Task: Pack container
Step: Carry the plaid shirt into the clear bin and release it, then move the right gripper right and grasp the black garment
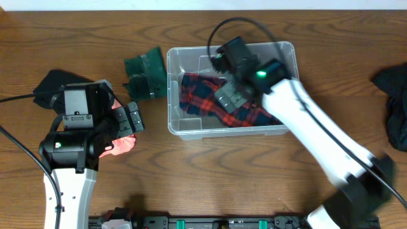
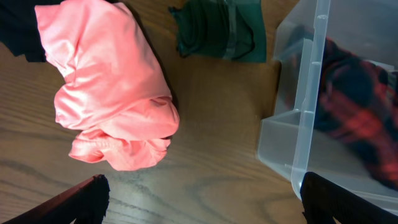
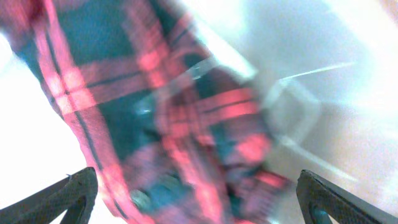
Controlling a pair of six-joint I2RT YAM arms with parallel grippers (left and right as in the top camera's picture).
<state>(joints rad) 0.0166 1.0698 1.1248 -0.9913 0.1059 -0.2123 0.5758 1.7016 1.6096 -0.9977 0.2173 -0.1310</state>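
- The container (image 1: 173,95) sits mid-surface, slightly to the robot's right of centre. Its long axis runs side to side in the overhead view, and one short wall faces the left arm.
- A red-and-navy plaid cloth (image 1: 202,90) lies inside it, spread over much of the floor. The far-left corner of the floor is bare.
- The right claw (image 1: 224,100) hangs directly over the container's interior. From its own wrist view, the right claw (image 3: 199,205) is spread wide with the plaid cloth (image 3: 168,124) below it. That view is blurred, so we cannot tell whether either finger touches the fabric.
- A folded green cloth (image 1: 145,71) rests on the surface (image 1: 210,172), just beside the container's left short wall near its far corner.
- The left claw (image 1: 130,119) is outside the bin, near that same short wall, so the container lies to its right. In the left wrist view, the left claw (image 2: 205,205) is wide and grips nothing. The container (image 2: 311,93) rises at the right of that view.
- A pink cloth (image 2: 112,93) lies bunched just ahead of the left claw, toward its left.
- We judge the left arm to be the nearer one for the pink and green cloths. Either cloth would have to travel rightward over the short wall.
- Black fabric (image 1: 48,86) lies by the left arm, and another dark piece (image 1: 394,95) lies at the far right, well apart from the bin.
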